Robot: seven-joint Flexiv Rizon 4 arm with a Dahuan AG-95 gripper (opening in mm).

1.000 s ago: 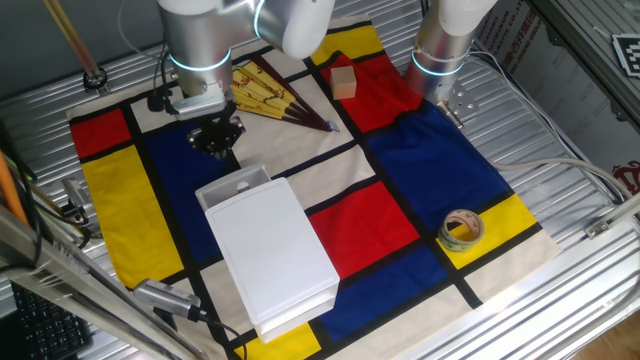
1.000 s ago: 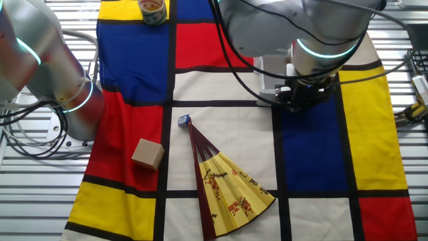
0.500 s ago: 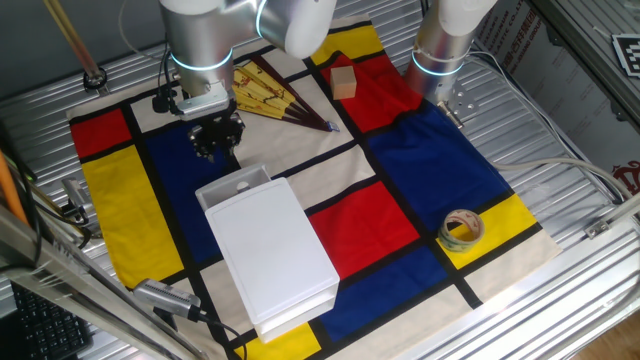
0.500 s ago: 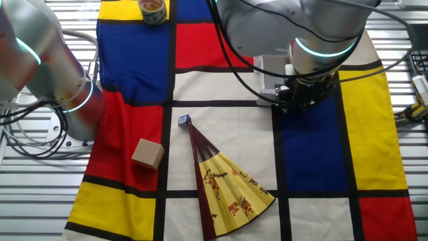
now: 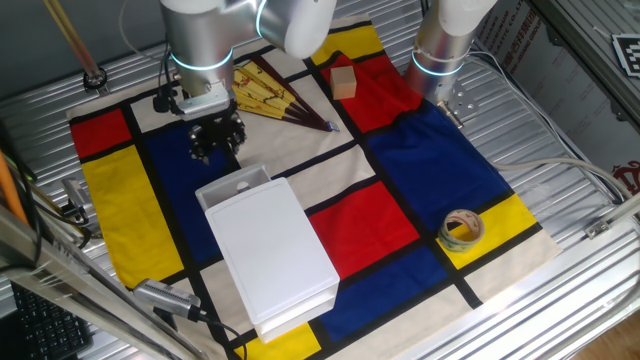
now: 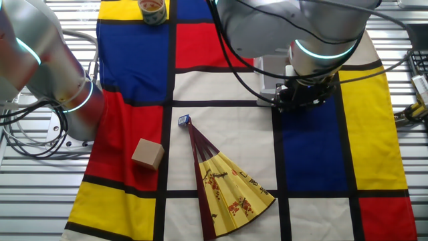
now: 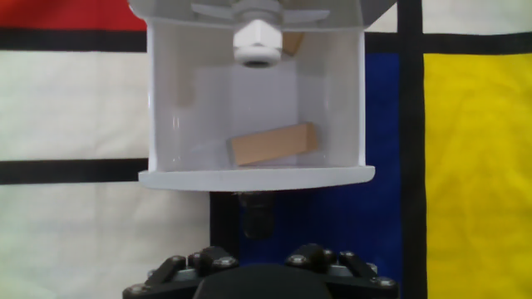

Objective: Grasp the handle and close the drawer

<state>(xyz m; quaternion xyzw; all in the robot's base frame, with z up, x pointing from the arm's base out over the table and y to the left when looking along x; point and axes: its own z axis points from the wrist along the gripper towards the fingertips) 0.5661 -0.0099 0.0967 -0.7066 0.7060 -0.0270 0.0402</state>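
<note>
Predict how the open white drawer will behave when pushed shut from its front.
The drawer looks like thin glossy plastic, so it is probably light and easy-sliding. Its box lies loose on the cloth, so the whole box might shift instead. The wooden block lying loose inside may slide or rattle.

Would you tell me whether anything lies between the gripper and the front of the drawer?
Only its handle does. In the hand view only bare cloth and the dark handle separate the gripper from the drawer. A tan wooden piece lies inside the tray, behind the front rim, not in the approach path.
</note>
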